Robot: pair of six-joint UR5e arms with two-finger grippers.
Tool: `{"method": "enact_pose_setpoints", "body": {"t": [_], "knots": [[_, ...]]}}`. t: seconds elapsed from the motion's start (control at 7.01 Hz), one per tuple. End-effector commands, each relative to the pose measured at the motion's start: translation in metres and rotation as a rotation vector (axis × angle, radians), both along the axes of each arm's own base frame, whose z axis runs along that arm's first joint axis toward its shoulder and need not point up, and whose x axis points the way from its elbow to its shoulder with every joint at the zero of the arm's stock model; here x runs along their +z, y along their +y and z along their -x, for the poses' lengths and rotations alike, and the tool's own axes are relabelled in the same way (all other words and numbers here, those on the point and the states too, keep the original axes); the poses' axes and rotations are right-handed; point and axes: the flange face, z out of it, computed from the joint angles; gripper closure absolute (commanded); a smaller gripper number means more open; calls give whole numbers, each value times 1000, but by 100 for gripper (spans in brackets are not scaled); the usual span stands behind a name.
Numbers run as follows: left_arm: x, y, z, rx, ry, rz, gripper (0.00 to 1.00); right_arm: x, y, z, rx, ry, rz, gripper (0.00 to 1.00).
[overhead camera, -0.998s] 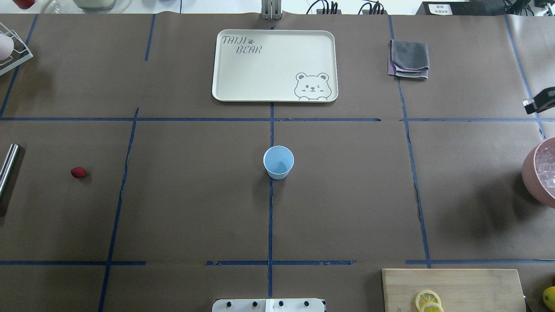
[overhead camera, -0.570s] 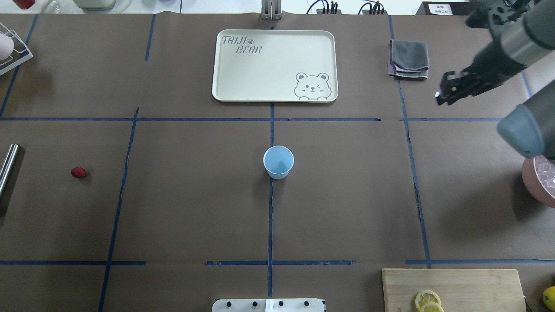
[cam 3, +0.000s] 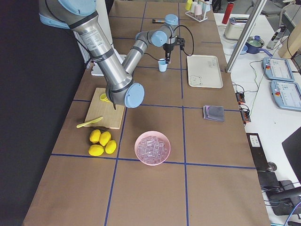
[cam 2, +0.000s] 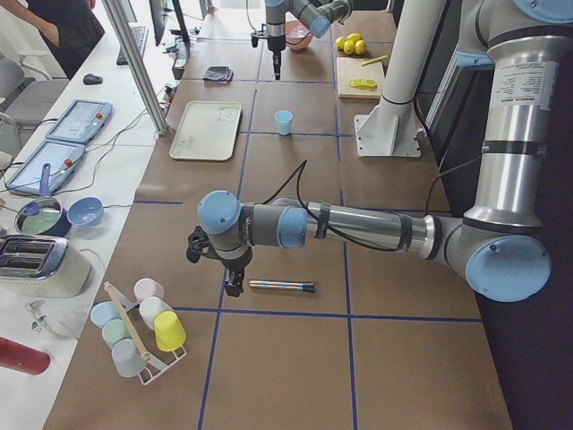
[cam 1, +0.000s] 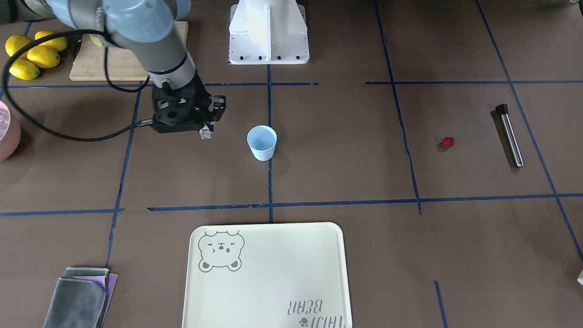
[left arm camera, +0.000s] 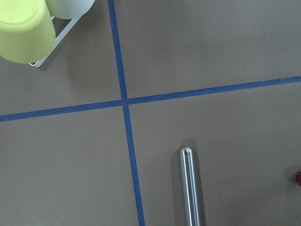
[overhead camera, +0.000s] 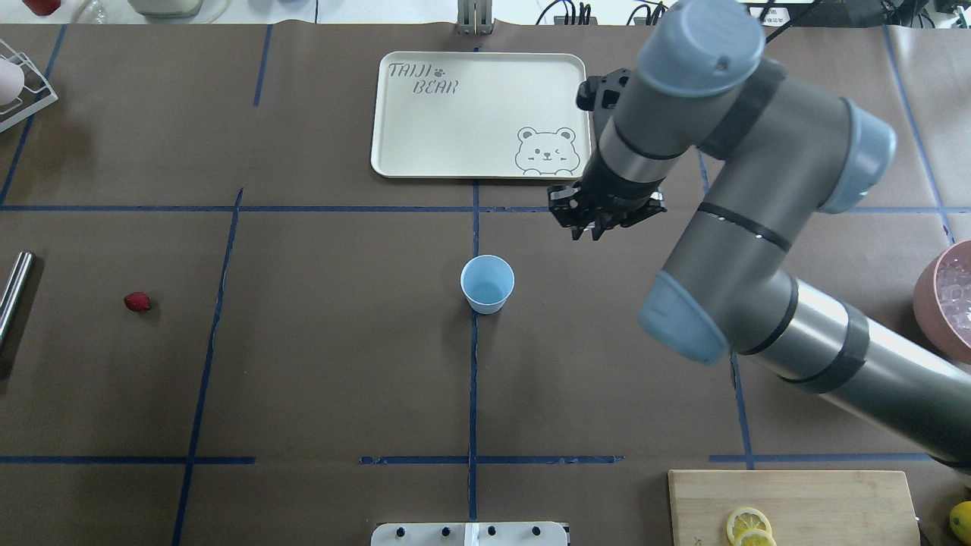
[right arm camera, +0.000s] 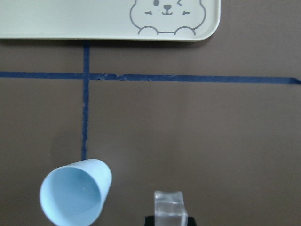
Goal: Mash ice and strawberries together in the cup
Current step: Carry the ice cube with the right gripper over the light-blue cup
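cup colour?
The cup is plain light blue, inside and out; it shows best in the exterior front-facing view.

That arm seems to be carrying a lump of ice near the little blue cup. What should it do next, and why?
Probably shift the right gripper sideways until the ice cube hangs over the cup, before letting go. The gripper holds the cube clamped, but in the wrist view the cube sits beside the cup's mouth, not above it, and the cup looks empty.

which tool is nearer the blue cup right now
Right. The right tool, shut on an ice cube, hangs just beside the cup; the left tool is far off on the robot's left, by the steel rod.
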Motion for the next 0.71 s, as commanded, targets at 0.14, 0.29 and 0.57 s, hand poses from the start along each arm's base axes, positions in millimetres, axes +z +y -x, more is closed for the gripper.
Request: {"method": "enact_pose_setpoints", "body": {"t": [0.14,0.29,0.57], "knots": [[3,0,0,1,0,6,0,-51,16,116,19,82,25,100],[4,0,0,2,1,7,0,-51,17,118,18,84,26,100],[2,0,0,0,1,5,0,-46,15,120,15,93,33,99]]}}
